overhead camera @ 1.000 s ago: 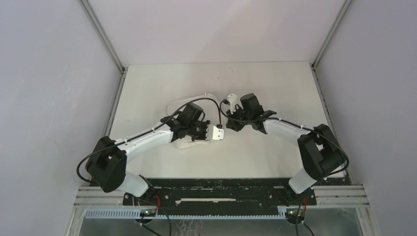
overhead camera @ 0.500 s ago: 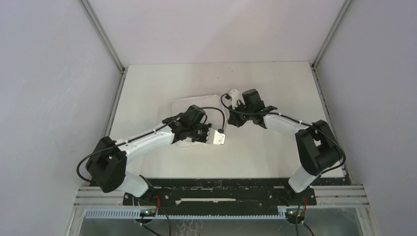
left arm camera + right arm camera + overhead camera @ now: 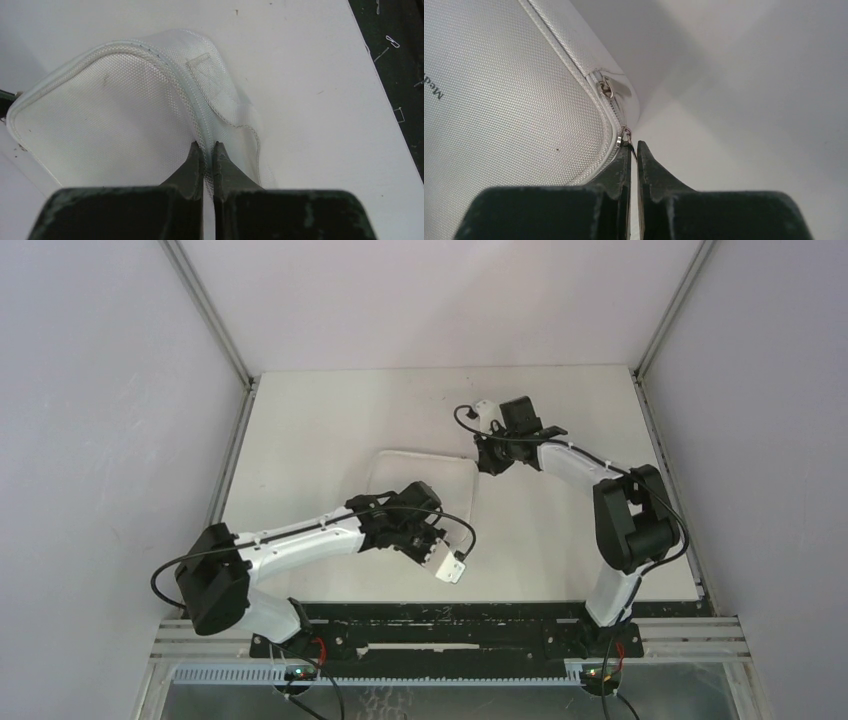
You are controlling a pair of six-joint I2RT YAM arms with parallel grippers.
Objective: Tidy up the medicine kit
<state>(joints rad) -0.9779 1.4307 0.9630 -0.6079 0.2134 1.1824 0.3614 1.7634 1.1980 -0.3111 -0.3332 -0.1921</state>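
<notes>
White medicine kit (image 3: 415, 475): left gripper (image 3: 205, 145) pinches its rim (image 3: 198, 122), right gripper (image 3: 634, 145) its zipper pull (image 3: 626, 136).

White table (image 3: 300, 420), medicine kit (image 3: 420, 472) held up by both grippers

The medicine kit (image 3: 514, 90) is showing white all over, with a fine woven dimple pattern, dark grey lettering and silver zip pulls (image 3: 605, 89). The counter (image 3: 320, 420) is looking off-white, flecked with tiny dark specks. The left claw (image 3: 205, 146) and right claw (image 3: 633, 145) are showing dull, scuffed black.
</notes>
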